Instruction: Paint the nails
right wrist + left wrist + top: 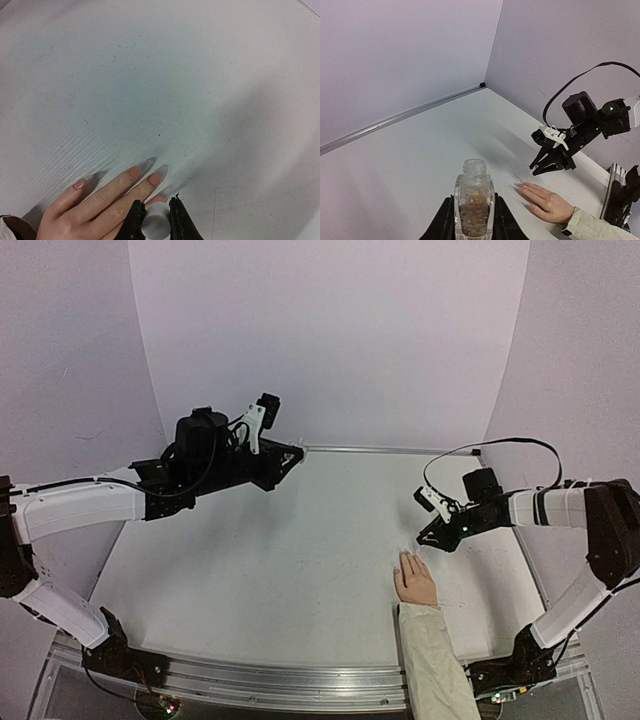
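Note:
A pale hand [415, 582] in a cream sleeve [435, 660] lies flat on the white table at the right. Its nails [145, 164] are long, clear and pointed. My right gripper [155, 204] hovers just over the fingertips, shut on a round white cap [156, 225]; whatever hangs below the cap is hidden. The left wrist view shows that same right gripper [547, 167] just above the hand [547, 202]. At the back left, my left gripper [474, 217] is shut on an uncapped clear bottle [474, 200] holding brownish glitter, held upright above the table.
Lilac walls close the table at the back and both sides, meeting in a corner [482, 85]. A metal rail [280, 675] runs along the near edge. A black cable [500, 445] loops above the right arm.

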`<state>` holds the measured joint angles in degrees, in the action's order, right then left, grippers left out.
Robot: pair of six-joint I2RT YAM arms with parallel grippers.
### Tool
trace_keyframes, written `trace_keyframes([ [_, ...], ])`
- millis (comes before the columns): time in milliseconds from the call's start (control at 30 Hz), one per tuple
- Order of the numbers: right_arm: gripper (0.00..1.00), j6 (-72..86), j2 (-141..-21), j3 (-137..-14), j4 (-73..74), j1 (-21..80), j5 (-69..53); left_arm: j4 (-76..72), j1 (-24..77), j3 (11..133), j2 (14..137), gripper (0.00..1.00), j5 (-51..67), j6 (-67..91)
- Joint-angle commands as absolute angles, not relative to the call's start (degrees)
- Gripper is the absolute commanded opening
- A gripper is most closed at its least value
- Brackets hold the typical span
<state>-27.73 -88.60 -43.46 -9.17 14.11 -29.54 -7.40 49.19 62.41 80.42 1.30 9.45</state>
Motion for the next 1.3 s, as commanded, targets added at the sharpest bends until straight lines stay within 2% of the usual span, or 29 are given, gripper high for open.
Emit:
trace_keyframes([
  [0,0.0,-27.2,-89.6,-44.0,-9.3,14.0,-29.9,-7.8,49.2,66.0,80.9,0.0,0.6,9.2],
  [1267,0.0,-26.8,-93.6,-46.3,-8.4,14.2,-32.5,-7.5,49.1,65.8,81.0,0.0,0.6,9.6],
])
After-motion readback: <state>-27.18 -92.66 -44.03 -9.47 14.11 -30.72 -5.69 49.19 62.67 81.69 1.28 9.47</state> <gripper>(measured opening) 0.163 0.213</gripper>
